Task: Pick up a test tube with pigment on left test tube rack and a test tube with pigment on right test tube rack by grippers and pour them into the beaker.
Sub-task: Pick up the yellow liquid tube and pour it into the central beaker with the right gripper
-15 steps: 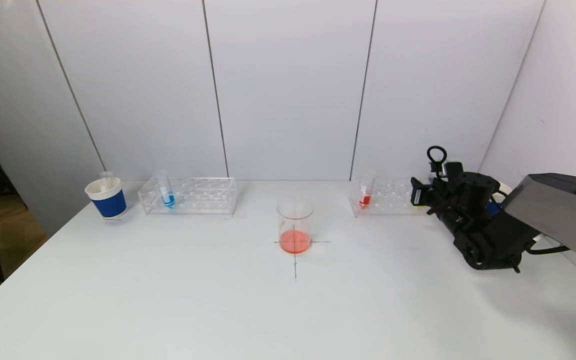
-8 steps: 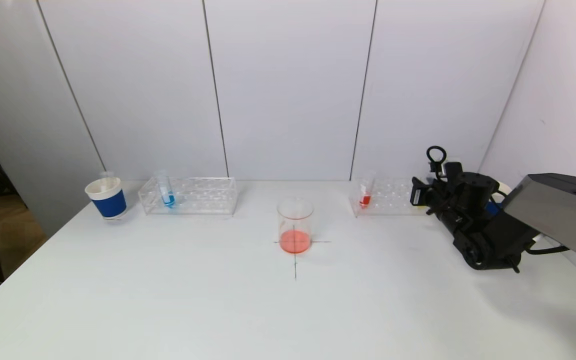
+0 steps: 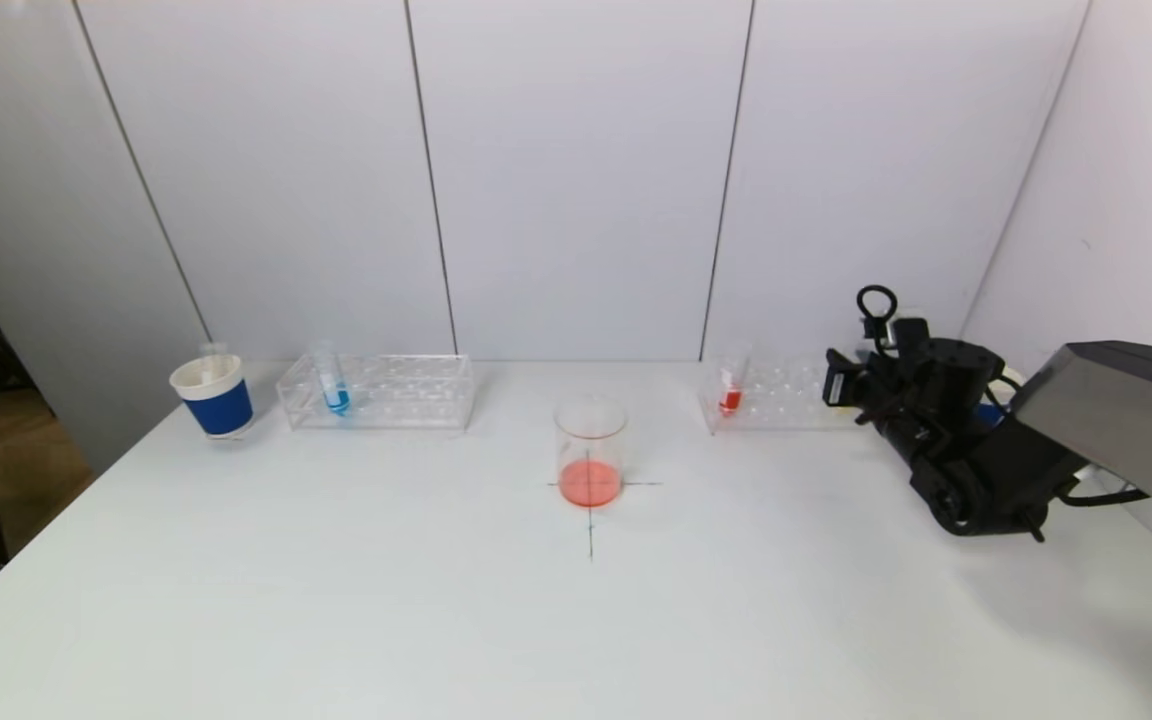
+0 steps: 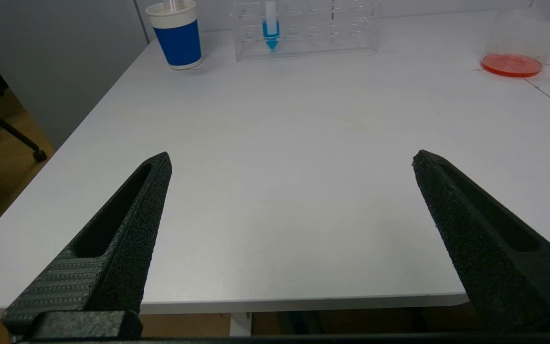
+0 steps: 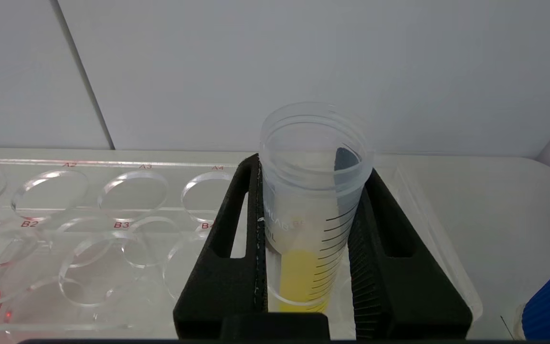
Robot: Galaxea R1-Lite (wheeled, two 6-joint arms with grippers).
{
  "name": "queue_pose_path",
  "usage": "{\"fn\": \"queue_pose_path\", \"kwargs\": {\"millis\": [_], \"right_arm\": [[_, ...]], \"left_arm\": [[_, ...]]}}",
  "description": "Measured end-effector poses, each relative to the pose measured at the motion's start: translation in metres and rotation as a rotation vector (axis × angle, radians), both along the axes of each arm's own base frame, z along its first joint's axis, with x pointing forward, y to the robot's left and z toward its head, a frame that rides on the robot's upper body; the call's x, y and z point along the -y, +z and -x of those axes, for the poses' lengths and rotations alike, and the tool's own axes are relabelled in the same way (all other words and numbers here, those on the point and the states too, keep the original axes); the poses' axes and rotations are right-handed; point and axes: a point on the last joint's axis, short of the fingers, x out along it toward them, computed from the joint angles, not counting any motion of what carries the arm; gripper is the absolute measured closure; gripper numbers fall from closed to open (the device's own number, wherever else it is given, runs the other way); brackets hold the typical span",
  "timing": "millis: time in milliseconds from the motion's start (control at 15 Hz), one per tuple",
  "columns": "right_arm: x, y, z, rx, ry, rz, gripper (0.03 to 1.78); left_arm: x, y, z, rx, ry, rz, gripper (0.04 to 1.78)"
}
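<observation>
A clear beaker [image 3: 591, 445] with orange-red liquid stands mid-table on a drawn cross. The left rack [image 3: 406, 392] holds a tube of blue pigment [image 3: 335, 388]. The right rack [image 3: 781, 395] holds a tube of red pigment [image 3: 730, 392] at its left end. My right gripper [image 5: 311, 168] is at the rack's right end, shut on a tube of yellow pigment [image 5: 303, 267] whose lower part sits in a rack hole. In the head view the right gripper [image 3: 851, 385] hides that tube. My left gripper [image 4: 290, 157] is open and empty, held off the table's front edge.
A blue-sleeved paper cup [image 3: 213, 397] stands left of the left rack. Another blue cup [image 5: 549, 306] stands just right of the right rack, close to my right arm. The white wall runs right behind both racks.
My right gripper has shifted very slightly up with the yellow tube in it. Nothing else has moved.
</observation>
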Motion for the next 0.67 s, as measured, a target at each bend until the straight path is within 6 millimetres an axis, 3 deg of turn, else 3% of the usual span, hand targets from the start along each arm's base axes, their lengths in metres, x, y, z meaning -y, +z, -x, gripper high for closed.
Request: {"fn": "queue_pose_path", "kwargs": {"millis": [667], "right_arm": [[-0.003,0.061,0.010,0.000,0.009,0.020,1.27]], "left_arm": [[0.000,0.000,0.000,0.000,0.000,0.000,0.06]]}}
